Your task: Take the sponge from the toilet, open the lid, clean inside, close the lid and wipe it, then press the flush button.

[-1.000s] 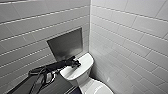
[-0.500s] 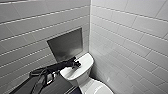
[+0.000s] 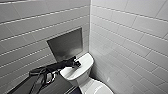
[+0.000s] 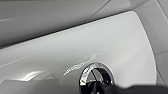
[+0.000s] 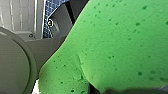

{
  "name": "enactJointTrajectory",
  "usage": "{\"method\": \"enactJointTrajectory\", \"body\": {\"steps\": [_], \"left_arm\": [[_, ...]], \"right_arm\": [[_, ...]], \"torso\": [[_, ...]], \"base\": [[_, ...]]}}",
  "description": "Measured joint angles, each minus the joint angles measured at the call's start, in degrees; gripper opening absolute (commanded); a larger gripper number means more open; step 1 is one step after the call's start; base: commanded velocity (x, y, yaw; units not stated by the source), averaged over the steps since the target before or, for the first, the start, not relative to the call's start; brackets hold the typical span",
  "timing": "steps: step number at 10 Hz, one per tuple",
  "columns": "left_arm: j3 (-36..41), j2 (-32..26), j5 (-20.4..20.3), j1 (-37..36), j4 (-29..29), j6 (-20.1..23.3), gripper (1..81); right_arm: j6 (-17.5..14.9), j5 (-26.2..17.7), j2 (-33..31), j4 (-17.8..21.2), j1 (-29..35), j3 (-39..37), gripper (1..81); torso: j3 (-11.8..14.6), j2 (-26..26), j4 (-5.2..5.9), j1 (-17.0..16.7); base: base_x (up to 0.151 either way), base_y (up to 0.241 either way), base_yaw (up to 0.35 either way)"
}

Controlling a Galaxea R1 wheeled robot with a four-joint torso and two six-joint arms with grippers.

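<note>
The white toilet (image 3: 80, 72) stands in the tiled corner, with its lid (image 3: 100, 89) down at the picture's lower edge. My left gripper (image 3: 76, 64) reaches in from the left over the flat cistern top and is shut. In the left wrist view its dark tip (image 4: 101, 88) lies right at the flush button (image 4: 97, 75), a round button in a shiny ring; I cannot tell whether they touch. The bright green sponge (image 5: 117, 47) looms large in the right wrist view, creased where my right gripper (image 5: 105, 90) is shut on it.
A dull metal panel (image 3: 66, 45) is set into the tiled wall behind the cistern. Tiled walls close in at the back and on the right. Beside the sponge, a pale rounded rim (image 5: 15, 62) shows in the right wrist view.
</note>
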Motion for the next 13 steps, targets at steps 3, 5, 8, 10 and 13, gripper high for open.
{"method": "enactJointTrajectory", "body": {"steps": [3,5,8,10,13], "left_arm": [[10.1,-3.9,1.2,-1.3,-0.2,-0.2,1.0],[20.0,-7.9,1.5,-2.4,-0.4,-0.2,1.0],[35.1,-16.6,1.8,-2.8,-0.5,-0.2,1.0],[46.1,-23.0,1.8,-1.9,-0.3,-0.2,1.0],[60.4,-34.3,2.1,3.5,2.1,-0.2,1.0]], "right_arm": [[0.0,0.0,0.1,0.0,0.0,0.0,1.0],[0.0,0.0,0.2,0.0,0.0,-0.1,1.0],[0.0,0.0,0.2,0.0,0.0,-0.1,1.0],[0.0,-0.1,0.2,0.0,0.0,-0.1,1.0],[-0.2,-0.5,0.2,-0.1,-0.2,-0.5,1.0]], "torso": [[0.0,0.0,0.00,0.0],[0.0,0.0,0.00,0.0],[0.0,0.0,0.00,0.0],[0.2,0.0,0.00,0.0],[4.6,0.0,0.00,0.0]], "base": [[0.000,0.000,0.000],[0.000,0.000,0.000],[0.000,0.000,0.000],[0.000,0.000,0.000],[0.000,0.000,0.000]]}}
